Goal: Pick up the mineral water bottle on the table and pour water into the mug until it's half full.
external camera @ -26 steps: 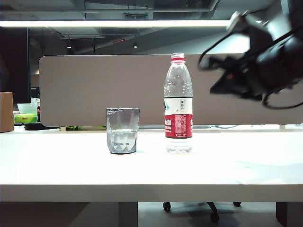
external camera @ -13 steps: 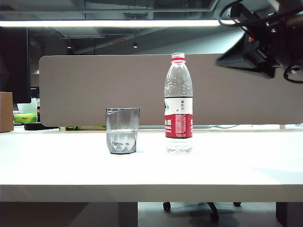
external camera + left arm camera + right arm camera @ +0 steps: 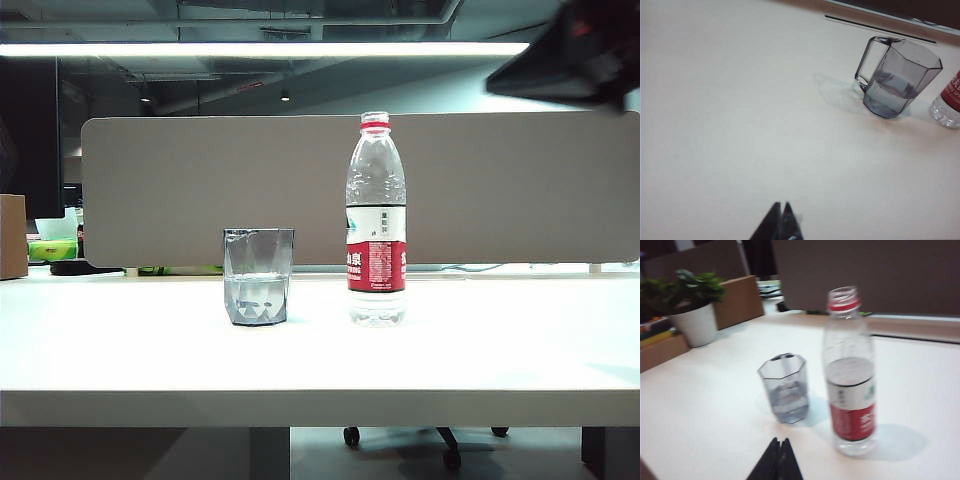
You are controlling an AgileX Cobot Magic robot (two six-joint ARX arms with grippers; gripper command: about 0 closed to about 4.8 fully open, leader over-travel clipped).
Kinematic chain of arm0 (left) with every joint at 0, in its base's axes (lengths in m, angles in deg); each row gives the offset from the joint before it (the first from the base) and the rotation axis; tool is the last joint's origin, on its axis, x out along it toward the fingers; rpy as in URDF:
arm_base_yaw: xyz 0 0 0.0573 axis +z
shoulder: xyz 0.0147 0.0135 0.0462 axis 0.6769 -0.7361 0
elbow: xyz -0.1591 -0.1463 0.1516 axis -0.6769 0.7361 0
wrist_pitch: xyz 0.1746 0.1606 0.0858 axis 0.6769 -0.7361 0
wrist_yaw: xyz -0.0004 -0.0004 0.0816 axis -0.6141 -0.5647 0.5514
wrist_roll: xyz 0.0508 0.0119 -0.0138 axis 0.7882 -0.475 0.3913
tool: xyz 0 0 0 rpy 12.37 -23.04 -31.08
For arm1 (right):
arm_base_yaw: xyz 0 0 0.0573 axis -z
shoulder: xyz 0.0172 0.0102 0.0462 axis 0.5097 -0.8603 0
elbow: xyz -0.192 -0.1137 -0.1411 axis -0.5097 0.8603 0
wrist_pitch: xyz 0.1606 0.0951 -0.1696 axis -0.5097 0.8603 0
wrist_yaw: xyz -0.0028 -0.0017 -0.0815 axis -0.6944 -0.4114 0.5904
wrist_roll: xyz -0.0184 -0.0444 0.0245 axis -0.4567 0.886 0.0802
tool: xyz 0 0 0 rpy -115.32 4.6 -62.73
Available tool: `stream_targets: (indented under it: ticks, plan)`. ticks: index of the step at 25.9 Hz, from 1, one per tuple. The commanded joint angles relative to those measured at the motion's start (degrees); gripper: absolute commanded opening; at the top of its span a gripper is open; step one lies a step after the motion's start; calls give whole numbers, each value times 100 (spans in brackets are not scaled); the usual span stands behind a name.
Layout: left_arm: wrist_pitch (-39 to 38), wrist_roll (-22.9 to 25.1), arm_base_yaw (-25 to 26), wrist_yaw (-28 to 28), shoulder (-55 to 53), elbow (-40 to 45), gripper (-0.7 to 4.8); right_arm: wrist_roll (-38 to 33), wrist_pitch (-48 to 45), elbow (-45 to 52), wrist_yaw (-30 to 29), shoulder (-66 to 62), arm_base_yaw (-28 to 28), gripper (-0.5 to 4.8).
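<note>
The mineral water bottle (image 3: 376, 220) stands upright and uncapped on the table (image 3: 320, 350), a tall clear plastic cylinder with a ribbed shoulder, a red neck ring and a white-and-red label band; clear water (image 3: 377, 305) shows through its dimpled base. Just beside it, apart from it, sits the mug (image 3: 259, 276), smoky-grey transparent glass with faceted walls narrowing toward the foot; the left wrist view shows a slim looped handle on its far side and water reaching roughly halfway up. The tabletop is a smooth, matte white slab with a thick front edge, and a plain grey partition panel (image 3: 200, 190) runs behind it. The right gripper (image 3: 778, 460) hangs above the table, well clear of both vessels, its dark tapered fingers pressed together to a point with nothing between them; in the exterior view only a blurred dark mass of that arm shows at the upper corner. The left gripper (image 3: 780, 222) hovers over bare table away from the mug, its black fingers likewise closed tip to tip and empty. A potted green plant (image 3: 694, 305) in a white pot stands by a brown cardboard box (image 3: 740, 299).
</note>
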Motion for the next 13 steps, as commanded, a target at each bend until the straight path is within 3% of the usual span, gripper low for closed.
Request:
stream_targets:
  ticks: [1, 6, 9, 13]
  plan:
    - [55, -17, -2, 11, 0, -13, -5, 319, 409, 205, 511, 800, 372, 3]
    - [55, -17, -2, 4, -2, -11, -5, 249, 758, 942, 551, 2645, 1545, 3]
    - [50, -17, 0, 11, 0, -13, -5, 256, 1565, 1016, 428, 3512, 2293, 3]
    - [48, -17, 0, 13, -2, -13, -5, 317, 2494, 1176, 892, 4155, 2603, 3]
